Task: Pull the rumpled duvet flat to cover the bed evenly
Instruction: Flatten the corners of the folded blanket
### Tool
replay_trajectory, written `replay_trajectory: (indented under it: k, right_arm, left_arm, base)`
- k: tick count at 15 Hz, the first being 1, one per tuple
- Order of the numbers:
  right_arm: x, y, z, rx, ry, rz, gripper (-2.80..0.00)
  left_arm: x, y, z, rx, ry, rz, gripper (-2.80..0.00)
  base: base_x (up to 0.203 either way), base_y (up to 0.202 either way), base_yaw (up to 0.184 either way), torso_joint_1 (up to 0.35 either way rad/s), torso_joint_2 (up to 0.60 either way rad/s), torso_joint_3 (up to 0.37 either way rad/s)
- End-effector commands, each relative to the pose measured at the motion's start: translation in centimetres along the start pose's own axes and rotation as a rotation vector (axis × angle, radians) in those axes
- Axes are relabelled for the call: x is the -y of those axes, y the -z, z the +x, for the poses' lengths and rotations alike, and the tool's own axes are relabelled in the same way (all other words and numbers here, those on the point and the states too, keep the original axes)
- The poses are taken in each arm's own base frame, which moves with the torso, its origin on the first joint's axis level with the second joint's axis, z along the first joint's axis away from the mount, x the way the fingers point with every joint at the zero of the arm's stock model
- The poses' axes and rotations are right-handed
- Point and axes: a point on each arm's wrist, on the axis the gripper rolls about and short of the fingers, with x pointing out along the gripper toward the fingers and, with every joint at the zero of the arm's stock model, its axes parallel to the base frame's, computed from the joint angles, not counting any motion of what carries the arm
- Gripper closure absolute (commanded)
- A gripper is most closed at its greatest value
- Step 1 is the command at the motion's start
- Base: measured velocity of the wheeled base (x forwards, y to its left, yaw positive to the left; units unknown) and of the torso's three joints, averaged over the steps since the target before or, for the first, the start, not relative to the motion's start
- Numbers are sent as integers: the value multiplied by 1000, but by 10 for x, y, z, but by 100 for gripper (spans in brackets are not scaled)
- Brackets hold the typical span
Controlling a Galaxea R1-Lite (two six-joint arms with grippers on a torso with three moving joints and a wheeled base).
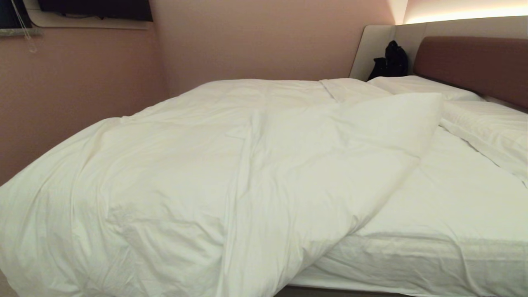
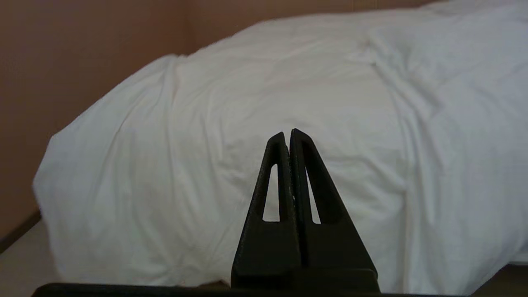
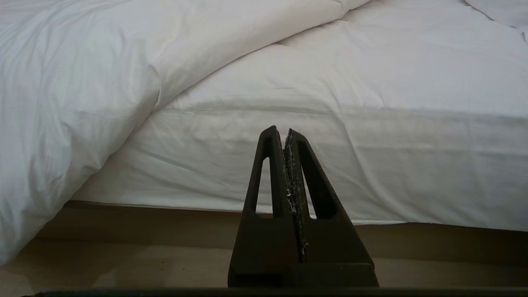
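a dim pink-walled bedroom, lit by a warm strip above the reddish-brown headboard (image 1: 474,66): the bed (image 1: 445,247) fills the head view, its near edge facing the robot. the duvet (image 1: 185,165) lies bunched over the foot half, spilling over the near edge there toward the floor, with one corner folded back on a diagonal so that the fitted sheet (image 1: 453,198) lies bare along the near edge toward the headboard. two pillows (image 1: 491,123) rest at the head end, and a dark bag (image 1: 390,62) sits at the far head corner.

neither arm shows in the head view. the left pincer (image 2: 287,134) is pressed together, empty, facing the overhanging duvet; the right pincer (image 3: 280,131) is likewise pressed together, empty, facing the bare mattress side above the wooden base (image 3: 123,218).

the duvet looks soft, puffy and light but bulky; it would likely drag and bunch, not slide. the folded-back corner seems the best hold. its far edge and the foot-end overhang are hidden, so how evenly it hangs there cannot be told.
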Motion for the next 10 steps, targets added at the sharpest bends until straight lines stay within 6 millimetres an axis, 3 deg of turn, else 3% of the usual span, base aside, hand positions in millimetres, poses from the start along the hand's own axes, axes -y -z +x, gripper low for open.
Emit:
replay_trajectory:
  k: [1,10]
  right_arm:
    - [0,0,0,-1,1,0,0]
    - [0,0,0,-1,1,0,0]
  left_arm:
    - [1,6,-8,68,9,-12,0]
    - [3,36,4,102,8,17,0]
  base:
    - [0,0,0,0,0,0]
    - [0,0,0,0,0,0]
